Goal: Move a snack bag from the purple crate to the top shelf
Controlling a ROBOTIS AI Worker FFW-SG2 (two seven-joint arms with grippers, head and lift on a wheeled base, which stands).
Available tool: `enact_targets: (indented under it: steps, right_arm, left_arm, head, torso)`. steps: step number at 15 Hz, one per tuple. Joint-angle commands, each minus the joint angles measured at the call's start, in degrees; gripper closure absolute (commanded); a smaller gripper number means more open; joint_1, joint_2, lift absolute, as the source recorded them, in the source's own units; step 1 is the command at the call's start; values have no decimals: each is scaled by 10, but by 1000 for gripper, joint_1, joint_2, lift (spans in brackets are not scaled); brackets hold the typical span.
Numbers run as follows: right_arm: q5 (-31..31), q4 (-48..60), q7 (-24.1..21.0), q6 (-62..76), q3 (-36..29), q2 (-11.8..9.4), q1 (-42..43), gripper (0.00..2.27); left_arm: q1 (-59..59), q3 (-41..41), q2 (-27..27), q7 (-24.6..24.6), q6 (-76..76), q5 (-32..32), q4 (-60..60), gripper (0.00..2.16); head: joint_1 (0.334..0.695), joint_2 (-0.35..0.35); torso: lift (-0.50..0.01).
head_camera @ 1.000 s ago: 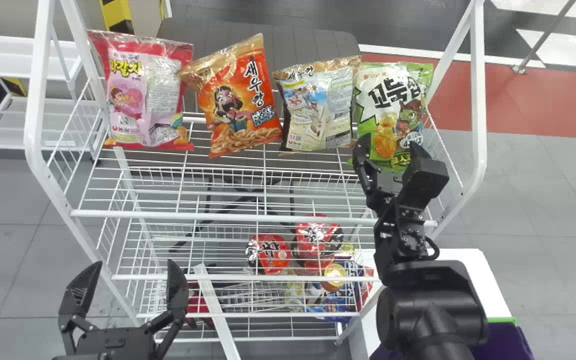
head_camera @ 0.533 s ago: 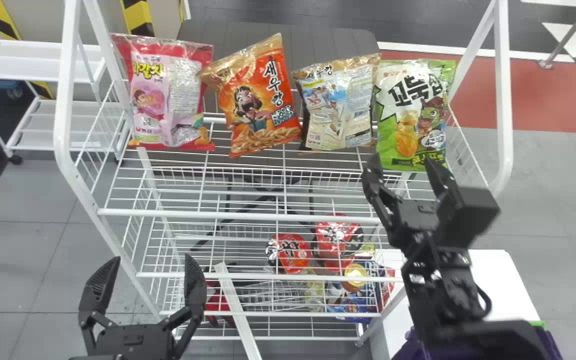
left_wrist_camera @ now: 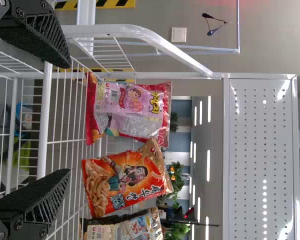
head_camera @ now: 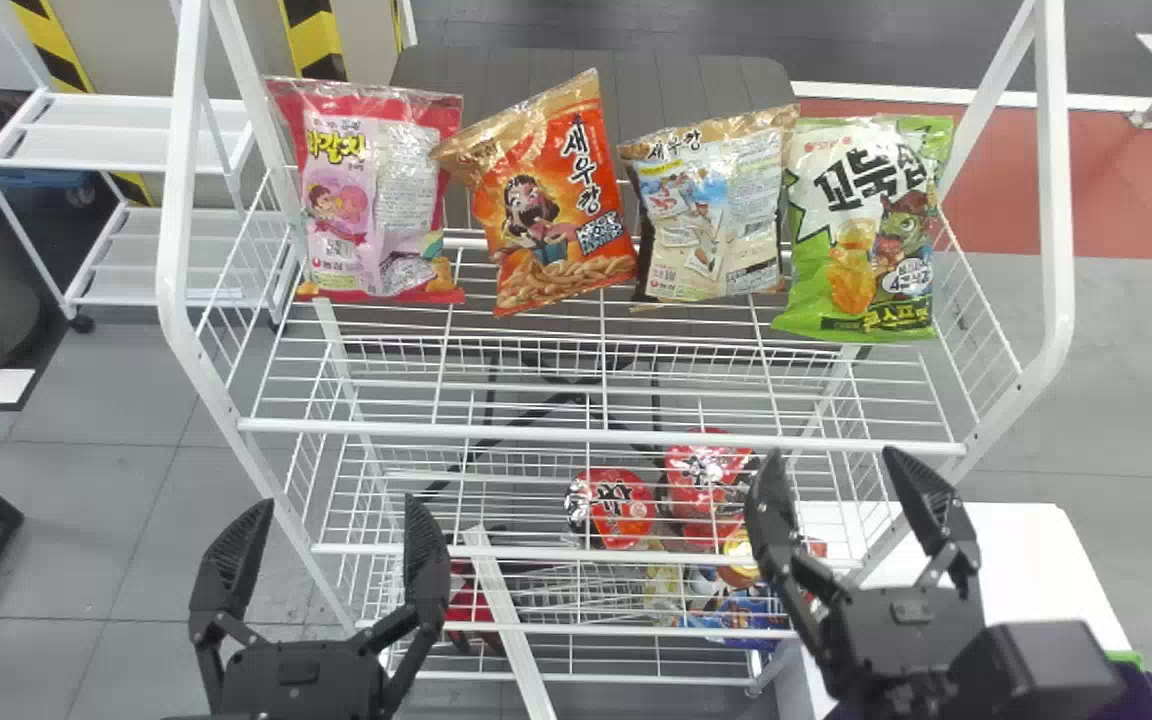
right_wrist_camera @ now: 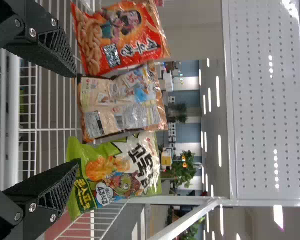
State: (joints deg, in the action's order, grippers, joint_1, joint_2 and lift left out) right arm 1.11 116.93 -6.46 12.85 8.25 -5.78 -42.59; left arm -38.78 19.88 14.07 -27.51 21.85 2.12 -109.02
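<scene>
Far left, a side rack (head_camera: pixel 126 130) is cut off by the head view's edge. The left gripper (head_camera: pixel 338 505) is held open and empty before the shelf's left part; its arm is cropped at the bottom. On the top shelf (head_camera: pixel 601 437), a pink bag (head_camera: pixel 351 200), an orange bag (head_camera: pixel 541 215) and a tan bag (head_camera: pixel 711 220) are stood in a row. The tan bag is cropped in the left wrist view, the orange one in the right wrist view. The green bag (head_camera: pixel 861 235) is placed at the right end of the same shelf, held by nothing; it is touched by the tan one. Red packs (head_camera: pixel 611 508) lower down are crossed by wires, and the packets (head_camera: pixel 731 605) below are partly blocked by the right gripper (head_camera: pixel 834 460). That gripper is spread open, nothing gripped, near the shelf front and apart from the green bag. Bottom right, the purple crate (head_camera: pixel 1148 702) is mostly hidden and cropped; its contents can't be made out.
</scene>
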Motion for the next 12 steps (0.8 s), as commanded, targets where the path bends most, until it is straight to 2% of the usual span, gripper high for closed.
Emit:
enact_targets:
  steps: [1,4,12]
  right_arm:
    - [11,13,-2,0,13,-20,-32,232]
    - [10,6,-2,4,13,-49,-50,232]
    - [-20,9,2,18,2,-61,-48,232]
  left_arm:
    - [-7,-8,0,0,-7,1,-16,63]
    - [-11,-8,-1,0,-16,7,-23,63]
    - [-17,-11,-5,-2,-18,11,-24,63]
  head:
    - [695,-32]
    - [695,2]
    - [695,-19]
  torso:
    - [2]
    - [2]
    - [2]
